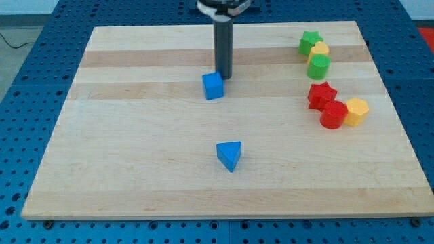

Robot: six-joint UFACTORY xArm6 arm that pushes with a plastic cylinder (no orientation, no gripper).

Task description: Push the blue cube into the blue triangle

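A: Where is my tip (224,76) sitting right now?

B: It is resting just behind the blue cube (213,86), toward the view's top and slightly to the view's right, touching it or very nearly; there are no fingers to report, since the arm is ending in a plain rod, so nothing is being grasped or released.

A: And the blue triangle (230,155)?

B: It is lying well apart from the cube, toward the view's bottom and a little to the view's right, on bare wooden board (122,135).

A: So how should I be pushing?

B: I'm judging the line as running downward and slightly rightward; the tip is sitting a touch right of the cube's centre, which is risking a leftward drift or a spin; centring behind the far face, even a shade to the left, and advancing slowly should be keeping the cube tracking straight.
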